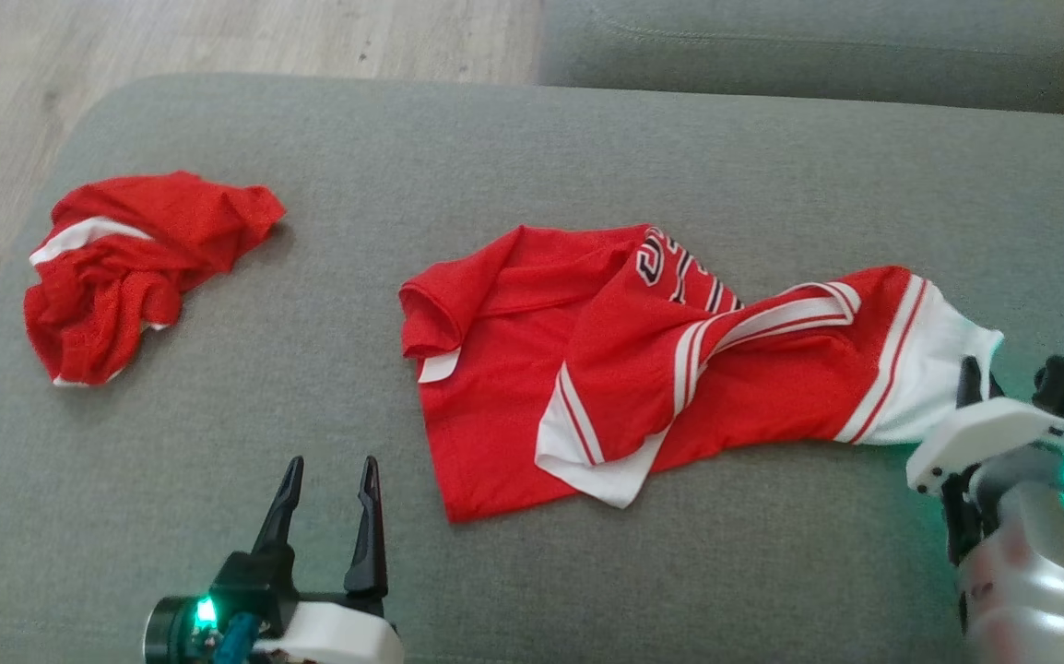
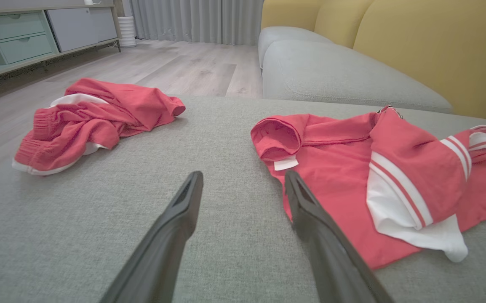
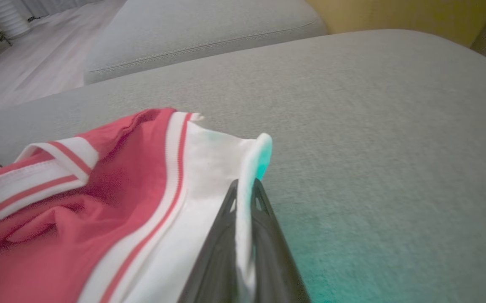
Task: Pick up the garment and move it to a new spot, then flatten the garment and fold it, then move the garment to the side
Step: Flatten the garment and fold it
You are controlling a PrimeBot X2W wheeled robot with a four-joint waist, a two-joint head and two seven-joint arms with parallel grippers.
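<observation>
- Right tool (image 3: 246,185), dark-fingered, clamped on the white hem of the crumpled red-and-white striped jersey (image 1: 514,387), which lies mid grey fabric sofa seat (image 1: 495,138).
- Left tool (image 1: 333,464): fingers apart, empty.
- Flattening in hand; next calls for letting go and spreading out the rest.

A wide seat (image 1: 532,148) upholstered in grey woven fabric is seen in the foreground, and a second grey cushion (image 2: 331,71) with a stitched seam is set just beyond it. Yellow backrests (image 2: 436,50) are raised behind that cushion. The floor (image 2: 175,63) is laid in pale wood planks. Grey curtains (image 2: 196,19) are hung down to it at the far wall. A white ribbed cylinder (image 2: 126,29) is stood beside them, next to a low cabinet (image 2: 70,29) fitted with pale green drawers (image 2: 15,25).
</observation>
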